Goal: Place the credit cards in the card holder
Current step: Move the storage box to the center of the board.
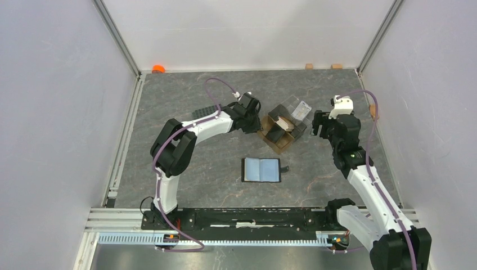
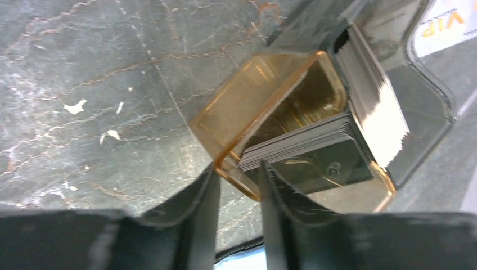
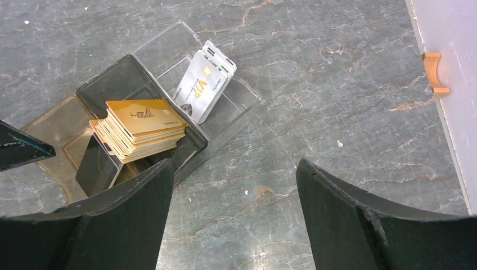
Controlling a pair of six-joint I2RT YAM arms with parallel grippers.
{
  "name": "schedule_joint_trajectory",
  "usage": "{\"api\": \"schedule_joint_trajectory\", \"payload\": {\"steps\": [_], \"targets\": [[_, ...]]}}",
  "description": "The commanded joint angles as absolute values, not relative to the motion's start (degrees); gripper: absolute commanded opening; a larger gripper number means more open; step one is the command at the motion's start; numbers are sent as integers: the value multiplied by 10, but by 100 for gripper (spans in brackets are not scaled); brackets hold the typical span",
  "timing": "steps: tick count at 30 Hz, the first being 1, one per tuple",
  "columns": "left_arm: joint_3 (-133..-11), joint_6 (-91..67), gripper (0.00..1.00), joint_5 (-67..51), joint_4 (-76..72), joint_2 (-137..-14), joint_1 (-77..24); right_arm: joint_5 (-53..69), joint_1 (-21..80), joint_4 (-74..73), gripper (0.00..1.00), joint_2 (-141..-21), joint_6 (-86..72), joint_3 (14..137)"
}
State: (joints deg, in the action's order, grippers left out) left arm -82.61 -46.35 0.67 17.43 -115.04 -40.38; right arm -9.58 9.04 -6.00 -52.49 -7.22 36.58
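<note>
The card holder (image 1: 261, 169) lies open and flat on the table's middle, pale blue inside. Tan-gold credit cards (image 3: 143, 129) are stacked in the dark grey box (image 3: 56, 135). Whitish printed credit cards (image 3: 205, 84) lean in the clear tray (image 3: 236, 109) behind it. My left gripper (image 2: 240, 166) has its jaws narrowed around the near corner of the brown box (image 2: 253, 107), just short of a dark-edged card stack (image 2: 304, 143). Whether the jaws press the rim does not show. My right gripper (image 3: 233, 163) hangs open over bare table to the right of the trays, holding nothing.
A black gridded mat (image 1: 203, 114) lies under the left forearm. An orange object (image 1: 158, 68) and small wooden blocks (image 1: 309, 66) sit along the back wall. The right side wall (image 3: 450, 124) with a wooden bracket (image 3: 434, 73) stands close to the right gripper.
</note>
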Motion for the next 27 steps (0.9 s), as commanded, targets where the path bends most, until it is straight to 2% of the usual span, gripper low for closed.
{"api": "schedule_joint_trajectory", "payload": {"steps": [1, 11, 15, 17, 22, 23, 25, 27], "targets": [[-877, -426, 31, 73, 227, -1172, -404, -101, 90, -42, 84, -493, -95, 348], [-1028, -333, 2, 94, 327, -1266, -364, -40, 91, -53, 82, -488, -87, 311], [-1048, -254, 2, 43, 312, -1283, -335, -63, 90, -64, 82, -490, -88, 297], [-1065, -201, 2, 5, 312, -1295, -323, -41, 91, -61, 83, -498, -89, 296], [-1112, -61, 2, -4, 347, -1324, -317, 26, 91, -51, 85, -521, -88, 294], [-1120, -41, 2, -17, 353, -1332, -314, 38, 91, -47, 86, -525, -87, 293], [-1136, -9, 2, -36, 362, -1349, -306, 68, 91, -35, 97, -538, -81, 291], [-1153, 14, 2, -41, 370, -1365, -300, 83, 90, -30, 98, -558, -85, 294]]}}
